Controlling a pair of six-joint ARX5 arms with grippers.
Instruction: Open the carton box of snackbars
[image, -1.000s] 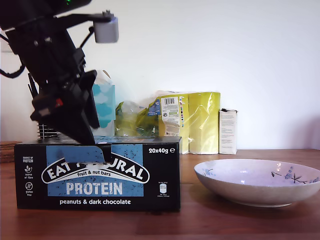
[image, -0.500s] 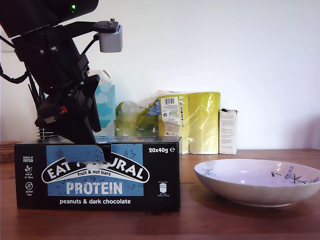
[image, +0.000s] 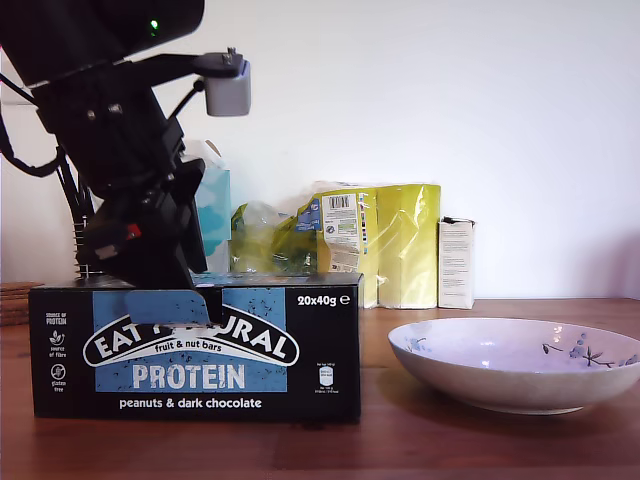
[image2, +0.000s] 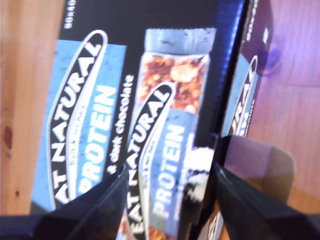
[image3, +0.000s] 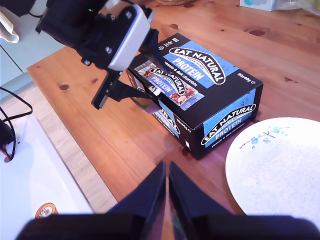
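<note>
Since a second ago my first arm has shifted a little toward the exterior view's right and stands more upright over the box, its grey camera block higher; nothing else has moved.

On the wooden counter (image: 480, 440), the carton box (image: 200, 345) sits at the exterior view's left, blue front panel facing that camera, lid still flat. Beside it, toward the exterior view's right, lies a wide white bowl (image: 520, 365) with a blue flower print, apart from the box. Against the wall behind stand yellow packets (image: 385, 245), a light-blue tissue box (image: 212, 215) partly hidden by the arm, and a narrow white carton (image: 456, 263).

My first gripper (image2: 170, 200) hangs over the box's top near one end, fingers spread apart and holding nothing; a brown flap (image2: 260, 160) shows just past one finger at the box's end wall.

My second gripper (image3: 166, 187) hovers high above bare counter near the box's corner, well clear of it, its fingers pressed almost together with nothing between them.
</note>
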